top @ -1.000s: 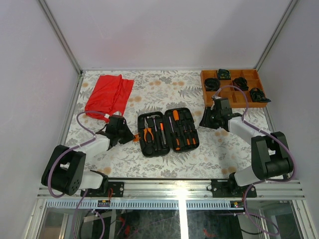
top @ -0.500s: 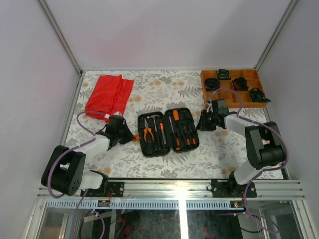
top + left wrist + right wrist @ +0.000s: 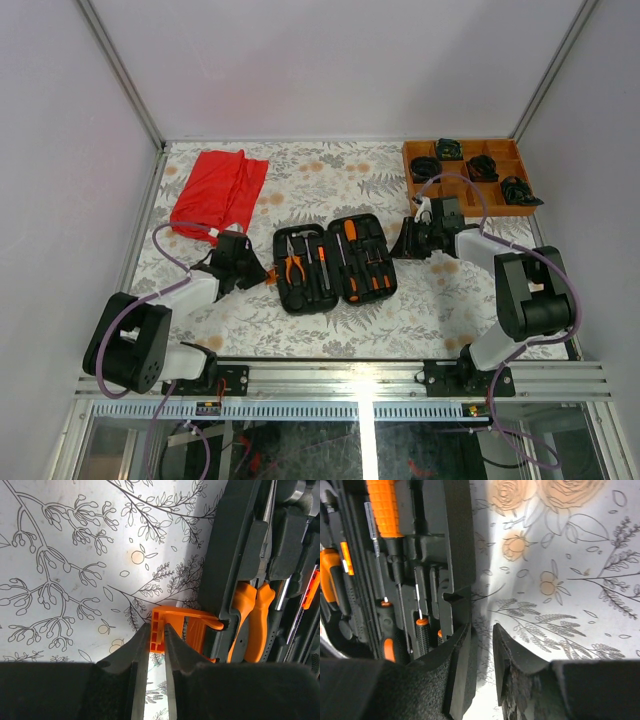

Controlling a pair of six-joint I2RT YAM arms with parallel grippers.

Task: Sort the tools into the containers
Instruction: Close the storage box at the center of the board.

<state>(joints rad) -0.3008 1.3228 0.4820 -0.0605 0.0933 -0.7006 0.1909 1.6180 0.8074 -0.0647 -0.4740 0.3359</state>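
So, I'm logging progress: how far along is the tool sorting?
Done: pliers and screwdrivers sit slotted in the open case. In hand: left fingers pinch its orange latch; right fingers stand open at the opposite edge. Left: probably closing the case.

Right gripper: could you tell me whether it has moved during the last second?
Yes. The right gripper has shifted left, away from the wooden tray, toward the tool case.

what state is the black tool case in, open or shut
Open. The tool case lies spread flat in two halves, with pliers and screwdrivers showing in its moulded slots.
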